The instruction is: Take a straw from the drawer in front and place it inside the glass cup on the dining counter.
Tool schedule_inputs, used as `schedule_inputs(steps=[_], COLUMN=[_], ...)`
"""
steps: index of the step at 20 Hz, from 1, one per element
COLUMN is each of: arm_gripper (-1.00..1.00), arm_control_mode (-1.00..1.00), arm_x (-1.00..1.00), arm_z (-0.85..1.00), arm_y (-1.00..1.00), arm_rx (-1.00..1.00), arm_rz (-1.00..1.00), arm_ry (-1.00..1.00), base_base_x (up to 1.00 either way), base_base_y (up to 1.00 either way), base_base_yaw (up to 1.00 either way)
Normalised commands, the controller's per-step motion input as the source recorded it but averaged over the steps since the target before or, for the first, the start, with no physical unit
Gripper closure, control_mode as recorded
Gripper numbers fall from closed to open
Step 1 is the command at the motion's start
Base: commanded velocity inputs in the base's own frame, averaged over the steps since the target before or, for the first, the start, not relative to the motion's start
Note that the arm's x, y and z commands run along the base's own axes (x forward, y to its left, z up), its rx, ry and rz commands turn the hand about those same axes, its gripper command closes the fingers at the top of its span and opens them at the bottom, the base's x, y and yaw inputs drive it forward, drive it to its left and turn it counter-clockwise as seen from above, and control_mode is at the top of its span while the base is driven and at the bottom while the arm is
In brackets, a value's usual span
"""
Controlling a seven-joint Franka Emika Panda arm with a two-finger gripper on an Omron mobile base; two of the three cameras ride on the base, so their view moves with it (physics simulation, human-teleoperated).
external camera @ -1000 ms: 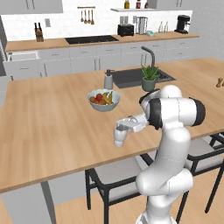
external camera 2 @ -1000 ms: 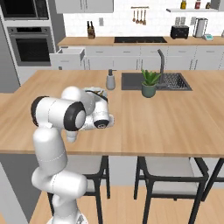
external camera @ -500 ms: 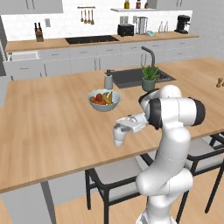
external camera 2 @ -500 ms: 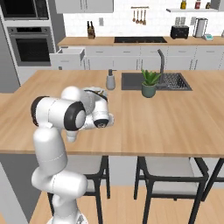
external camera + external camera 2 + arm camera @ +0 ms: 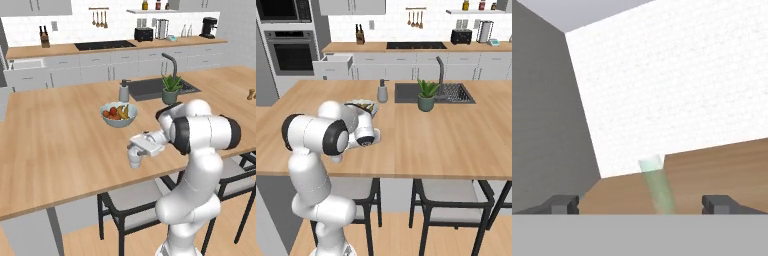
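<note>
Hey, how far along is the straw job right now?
Looks done: the drawer stands open at the far cabinets and the straw is over the dining counter. In hand: the gripper is open, the straw free between its fingertips. Left: backing away; I cannot tell whether the straw sits in the glass cup.

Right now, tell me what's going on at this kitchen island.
The white Franka arm is reaching over the dining counter, just in front of the fruit bowl. Its end effector is open, and a pale green straw leans between the two fingertips, touching neither. Whether the straw sits in the glass cup cannot be told. The drawer on the far cabinets stands open.
</note>
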Motion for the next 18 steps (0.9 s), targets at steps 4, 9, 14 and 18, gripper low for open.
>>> schedule_inputs(steps=[4, 9, 14, 18], arm_gripper=[-1.0, -1.0, -1.0, -1.0], arm_control_mode=[-1.0, -1.0, -1.0, -1.0], arm_x=[-0.01, 0.0, -0.21, -0.24], arm_z=[0.45, 0.56, 0.55, 0.39], arm_y=[0.0, -0.01, 0.0, 0.0], arm_rx=[-0.06, -0.11, -0.28, -0.4], arm_rz=[0.0, -0.01, 0.0, 0.0], arm_ry=[-0.11, -0.12, -0.25, -0.33], base_base_x=[0.0, 0.0, 0.0, 0.0], base_base_y=[0.0, 0.0, 0.0, 0.0], base_base_yaw=[0.0, 0.0, 0.0, 0.0])
